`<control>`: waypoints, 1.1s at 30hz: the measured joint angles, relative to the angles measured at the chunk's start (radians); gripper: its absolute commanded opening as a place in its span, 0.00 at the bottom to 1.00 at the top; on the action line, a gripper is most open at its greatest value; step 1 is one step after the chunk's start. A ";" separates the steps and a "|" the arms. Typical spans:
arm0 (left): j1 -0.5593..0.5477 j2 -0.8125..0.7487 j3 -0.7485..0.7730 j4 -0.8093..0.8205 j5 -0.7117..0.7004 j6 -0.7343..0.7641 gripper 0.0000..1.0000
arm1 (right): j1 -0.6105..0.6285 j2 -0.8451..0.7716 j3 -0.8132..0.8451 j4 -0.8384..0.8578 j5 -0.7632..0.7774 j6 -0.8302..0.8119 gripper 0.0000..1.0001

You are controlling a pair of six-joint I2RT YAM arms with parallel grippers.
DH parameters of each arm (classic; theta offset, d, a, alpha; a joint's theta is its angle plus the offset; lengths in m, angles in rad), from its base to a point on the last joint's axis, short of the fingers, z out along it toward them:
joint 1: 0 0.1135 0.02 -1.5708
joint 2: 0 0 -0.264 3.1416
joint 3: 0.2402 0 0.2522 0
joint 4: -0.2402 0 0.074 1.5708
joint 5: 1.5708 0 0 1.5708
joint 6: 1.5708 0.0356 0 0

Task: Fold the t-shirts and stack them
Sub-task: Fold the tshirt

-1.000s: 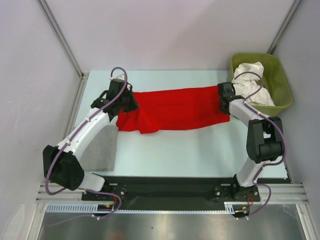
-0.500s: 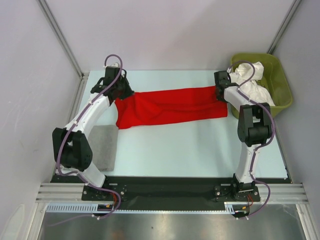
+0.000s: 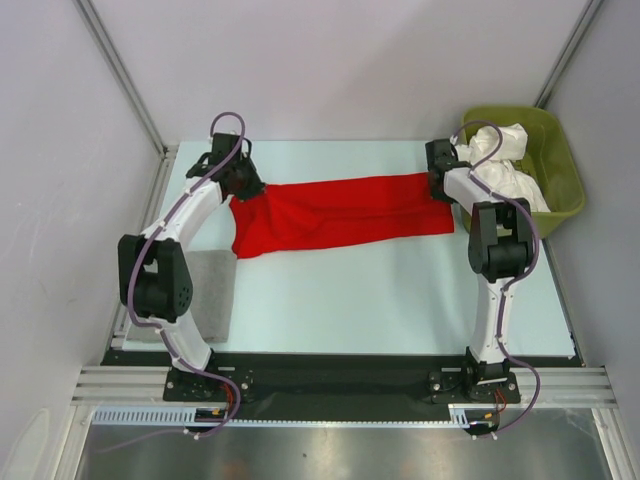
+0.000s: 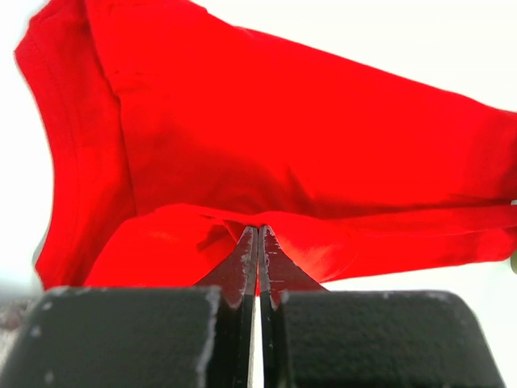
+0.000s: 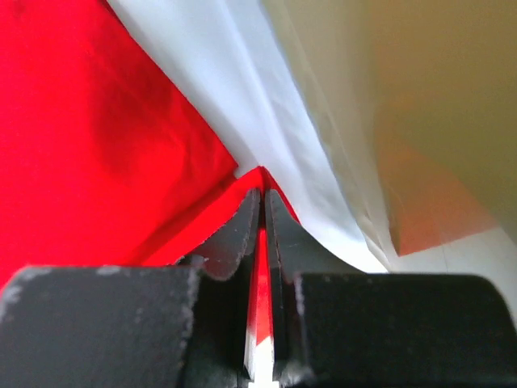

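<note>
A bright red t-shirt lies stretched sideways across the far half of the table. My left gripper is shut on its left end; in the left wrist view the fingertips pinch a fold of red cloth. My right gripper is shut on the shirt's right end, next to the tub. In the right wrist view a strip of red t-shirt shows between the closed fingers. White t-shirts are heaped in the tub.
An olive-green tub stands at the far right corner, its wall close to my right gripper. A grey pad lies at the near left, beside the left arm. Walls and frame posts close in the table on three sides.
Both grippers have moved toward the far edge and slightly left with the red t-shirt's ends, and its near edge now lies straighter. Both arms have stretched further out.
</note>
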 measured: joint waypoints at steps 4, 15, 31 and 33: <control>0.003 0.051 0.039 -0.003 0.010 0.000 0.00 | -0.002 0.020 0.037 -0.010 -0.008 -0.005 0.08; 0.010 0.166 0.142 -0.018 0.011 0.007 0.00 | -0.010 0.071 0.119 -0.036 -0.034 -0.014 0.13; 0.047 0.260 0.285 -0.170 -0.110 0.095 0.50 | -0.012 0.114 0.229 -0.142 -0.063 -0.057 0.49; 0.048 0.220 0.264 -0.181 -0.130 0.115 0.50 | -0.008 0.103 0.227 -0.162 -0.084 -0.059 0.53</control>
